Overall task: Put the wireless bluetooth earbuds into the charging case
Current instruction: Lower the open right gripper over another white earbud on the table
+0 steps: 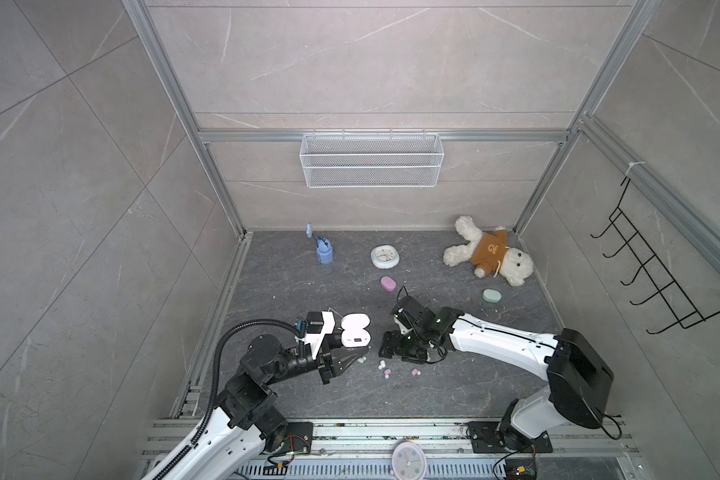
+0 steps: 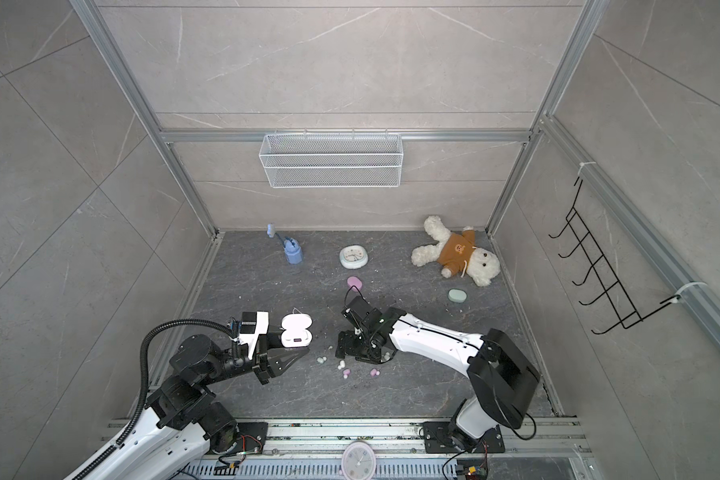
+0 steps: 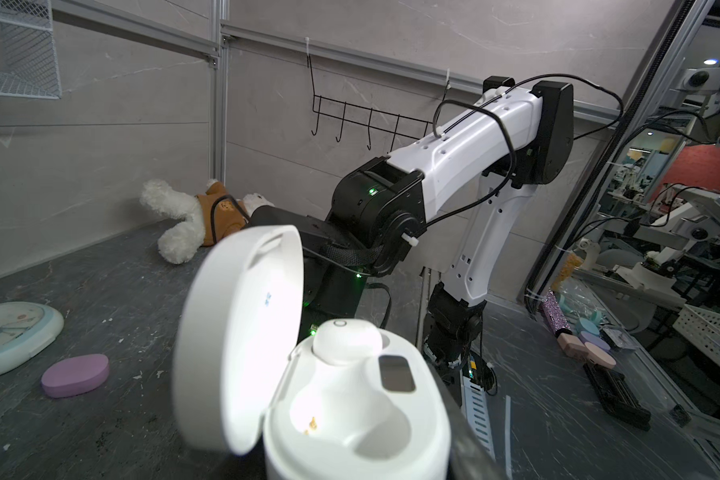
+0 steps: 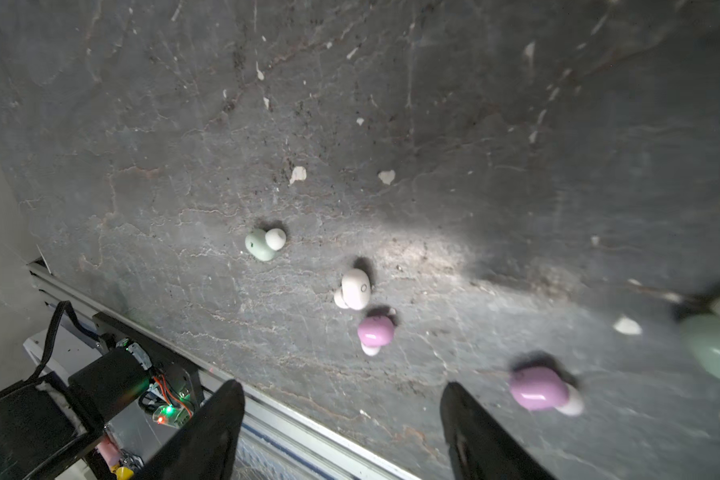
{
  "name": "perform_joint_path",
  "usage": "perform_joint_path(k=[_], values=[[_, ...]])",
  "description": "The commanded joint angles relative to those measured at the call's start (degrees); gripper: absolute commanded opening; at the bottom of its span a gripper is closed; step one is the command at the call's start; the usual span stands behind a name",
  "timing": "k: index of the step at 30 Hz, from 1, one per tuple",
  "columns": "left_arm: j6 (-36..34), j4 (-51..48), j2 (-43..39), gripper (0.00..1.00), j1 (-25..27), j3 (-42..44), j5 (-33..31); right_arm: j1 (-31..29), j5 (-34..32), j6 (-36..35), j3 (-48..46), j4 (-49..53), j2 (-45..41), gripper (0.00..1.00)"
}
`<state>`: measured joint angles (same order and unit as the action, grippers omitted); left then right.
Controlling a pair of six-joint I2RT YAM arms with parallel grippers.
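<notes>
My left gripper [image 1: 350,349] is shut on the white charging case [image 1: 354,330], whose lid stands open. In the left wrist view one white earbud [image 3: 347,341] sits in the case [image 3: 350,415], and the socket beside it is empty. Loose wireless bluetooth earbuds lie on the dark table: a mint one [image 4: 260,245], a white one [image 4: 353,289], two pink ones [image 4: 375,331] [image 4: 539,388] and another mint one [image 4: 715,347]. My right gripper [image 4: 341,388] hangs open over them, nothing between its fingers; in a top view it [image 1: 385,347] is right of the case.
A closed pink case [image 1: 388,283] and a mint case [image 1: 491,295] lie farther back. Behind them are a clock [image 1: 385,256], a teddy bear [image 1: 489,249] and a blue cup [image 1: 324,249]. A wire basket [image 1: 371,160] hangs on the back wall. Another clock [image 1: 408,459] rests on the front rail.
</notes>
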<state>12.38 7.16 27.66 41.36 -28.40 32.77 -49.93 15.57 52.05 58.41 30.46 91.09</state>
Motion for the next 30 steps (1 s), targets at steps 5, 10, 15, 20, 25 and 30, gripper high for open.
perform_joint_path(k=[5, 10, 15, 20, 25, 30], values=[[-2.2, -1.3, -0.5, 0.30, -0.2, -0.3, -1.2, -0.3, 3.1, -0.4, 4.4, -2.3, 6.2, 0.69], [-2.3, -1.0, -0.1, 0.30, -0.1, -0.4, -1.0, -0.3, 3.8, -0.2, 4.7, -1.7, 9.0, 0.63], [-2.4, -0.8, 0.5, 0.30, -0.2, -0.2, -1.1, -0.3, 4.5, -0.5, 4.6, -2.3, 10.9, 0.62], [-2.4, -0.7, 0.7, 0.30, -0.1, -0.1, -1.2, -0.4, 5.2, -0.3, 4.5, -3.7, 12.3, 0.61], [-2.4, -0.7, 0.7, 0.29, -0.2, 0.1, -1.3, -0.4, 5.8, -0.2, 4.3, -4.5, 13.5, 0.61], [-2.4, -0.8, 0.7, 0.30, -0.1, 0.1, -1.4, -0.4, 6.6, 0.2, 4.1, -5.9, 14.2, 0.61]])
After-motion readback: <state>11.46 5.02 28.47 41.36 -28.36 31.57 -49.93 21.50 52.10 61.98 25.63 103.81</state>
